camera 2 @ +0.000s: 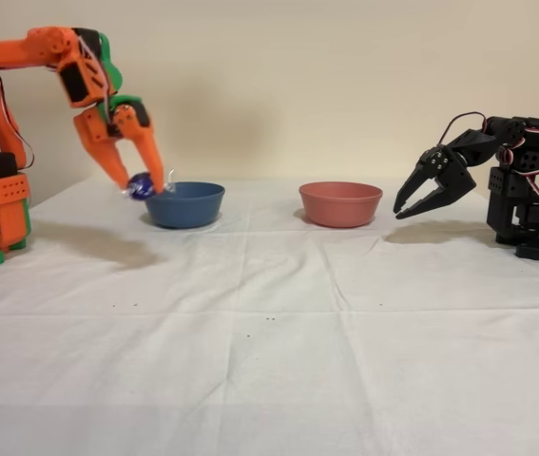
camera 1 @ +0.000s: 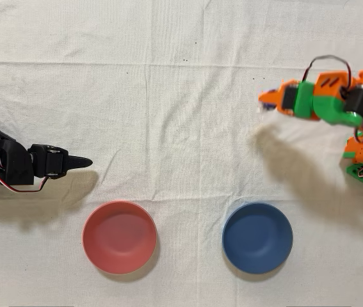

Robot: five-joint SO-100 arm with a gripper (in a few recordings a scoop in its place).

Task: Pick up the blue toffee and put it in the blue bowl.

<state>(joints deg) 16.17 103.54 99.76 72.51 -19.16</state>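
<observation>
Fixed view: claw (camera 2: 142, 185) is clamped on the blue toffee (camera 2: 140, 185), lifted; what's left is dropping it into the blue bowl (camera 2: 184, 204).

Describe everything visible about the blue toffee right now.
The blue toffee is a small round candy in shiny dark-blue foil, with a clear twisted wrapper end sticking out toward the blue bowl. In the fixed view it sits pinched between the two orange fingers of the orange arm's hand, lifted off the white cloth. In that view it looks level with the bowl's rim, at its left edge. In the overhead view only a bluish sliver peeks from the fingertips, well away from the bowl.
</observation>
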